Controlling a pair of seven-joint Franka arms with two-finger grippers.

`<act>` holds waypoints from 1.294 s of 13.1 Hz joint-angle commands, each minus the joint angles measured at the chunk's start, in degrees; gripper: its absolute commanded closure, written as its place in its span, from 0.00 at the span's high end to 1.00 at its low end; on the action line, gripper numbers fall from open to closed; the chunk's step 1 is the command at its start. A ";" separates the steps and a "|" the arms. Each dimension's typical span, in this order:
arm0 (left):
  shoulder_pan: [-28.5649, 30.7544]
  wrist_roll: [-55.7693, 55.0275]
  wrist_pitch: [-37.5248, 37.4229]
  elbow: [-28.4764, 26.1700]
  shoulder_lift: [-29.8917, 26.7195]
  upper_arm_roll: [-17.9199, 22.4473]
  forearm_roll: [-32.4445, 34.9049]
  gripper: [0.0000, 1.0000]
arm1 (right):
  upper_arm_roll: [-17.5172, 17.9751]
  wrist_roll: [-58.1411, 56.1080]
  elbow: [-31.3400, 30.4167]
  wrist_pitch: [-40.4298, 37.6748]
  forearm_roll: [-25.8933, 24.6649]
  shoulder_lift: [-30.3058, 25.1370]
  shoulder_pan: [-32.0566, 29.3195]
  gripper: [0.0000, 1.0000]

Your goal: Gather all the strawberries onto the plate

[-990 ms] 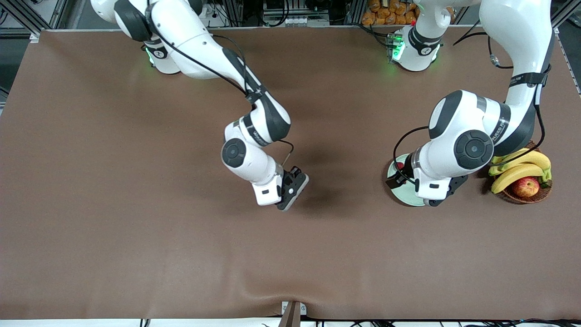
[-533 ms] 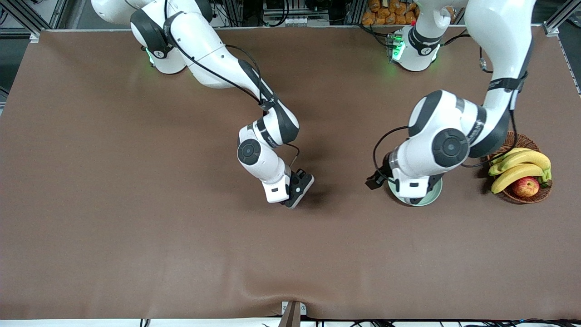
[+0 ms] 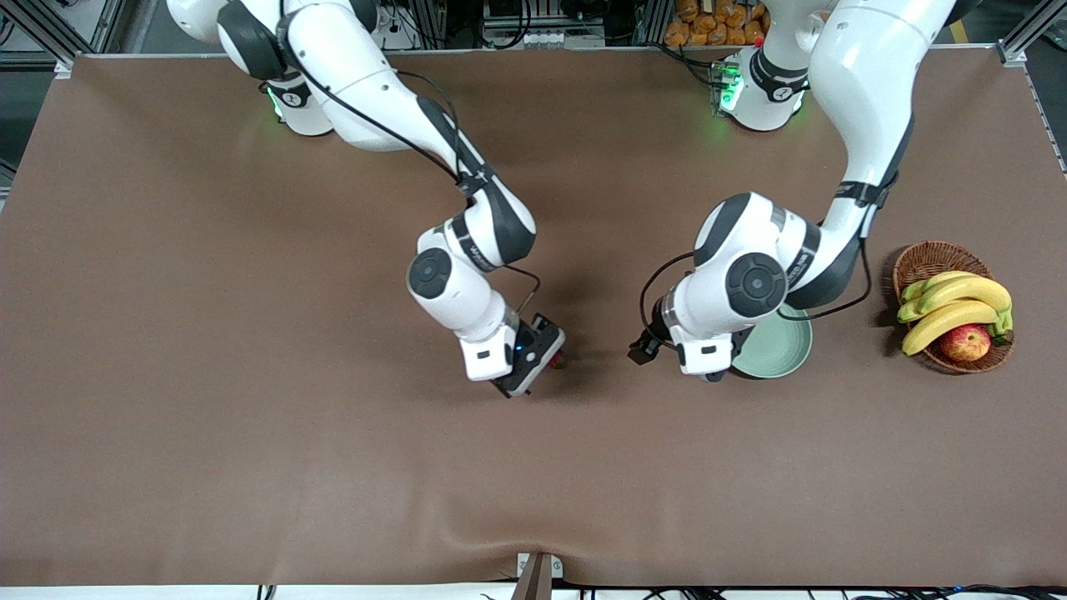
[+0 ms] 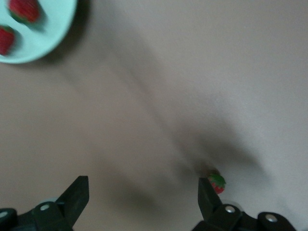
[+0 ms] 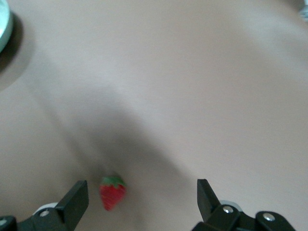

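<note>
**Two berries in, one on the table**

The green plate [image 3: 788, 348] holds two strawberries [image 4: 23, 9]. The third strawberry [image 5: 112, 191] lies on the brown table [image 3: 208, 375], well apart from the plate, toward the right arm's end. The right gripper [image 5: 139, 202] is just above it, fingers wide apart, holding nothing. The left gripper [image 4: 142, 199] is beside the plate, wide apart too. A basket [image 3: 929, 260] holds bananas [image 3: 950, 304] and an apple [image 3: 965, 342].

plate [image 3: 783, 354]: glossy, smooth | table [image 3: 250, 375]: matt brown cloth | basket [image 3: 925, 260]: woven wicker

Lab: aluminium framing [image 3: 50, 33], cabled robot bases [image 3: 763, 92]
</note>
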 commanded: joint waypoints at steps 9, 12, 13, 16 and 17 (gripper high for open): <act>-9.26 -15.30 18.97 5.47 12.42 0.93 -1.05 1.00 | -2.64 -0.26 -20.78 -16.37 -11.59 -26.72 -17.28 1.00; -10.23 -15.48 23.09 5.57 14.53 1.28 -1.05 1.00 | -2.56 -0.34 -20.70 -27.63 -17.21 -33.57 -24.13 1.00; -10.32 -15.48 24.32 5.57 15.23 1.28 -1.05 1.00 | -2.47 -0.34 -20.70 -30.27 -19.14 -35.95 -25.72 1.00; -11.46 -15.65 25.92 5.57 16.38 1.37 -1.05 1.00 | -2.29 -0.26 -20.44 -39.15 -20.83 -41.40 -30.73 1.00; -11.47 -15.74 25.92 5.57 16.82 1.37 -0.96 1.00 | -2.38 0.01 -20.35 -41.18 -21.09 -42.72 -31.62 1.00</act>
